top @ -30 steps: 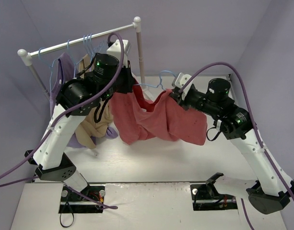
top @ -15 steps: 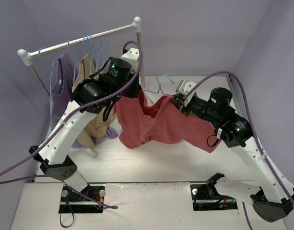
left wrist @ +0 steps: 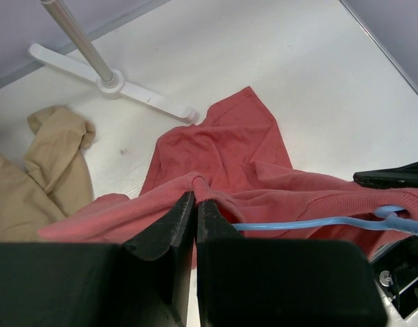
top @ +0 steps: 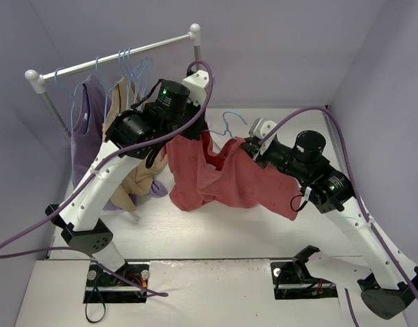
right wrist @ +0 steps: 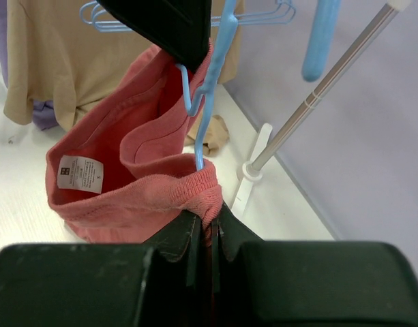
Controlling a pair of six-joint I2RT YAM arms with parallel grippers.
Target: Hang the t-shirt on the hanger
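The coral-red t-shirt (top: 222, 180) hangs stretched in the air between my two grippers, its lower part draping to the table. My left gripper (top: 197, 133) is shut on a fold of its ribbed edge (left wrist: 198, 182). My right gripper (top: 247, 145) is shut on the ribbed collar (right wrist: 212, 194). The light-blue hanger (top: 227, 124) sticks up out of the shirt between the grippers. Its wire (left wrist: 311, 222) runs inside the cloth, and its neck (right wrist: 210, 102) rises out of the collar just above my right fingertips. A white size label (right wrist: 80, 172) shows inside the shirt.
A clothes rack bar (top: 113, 58) at the back left carries spare blue hangers (top: 130, 65), a lilac top (top: 86, 129) and a tan garment (top: 137, 174). The rack's white foot (left wrist: 113, 85) and pole (right wrist: 331, 75) stand close behind the shirt.
My left arm has swung right and away from the rack, carrying its end of the shirt. My right gripper has dropped a little. The hanger hook has shifted with the shirt.
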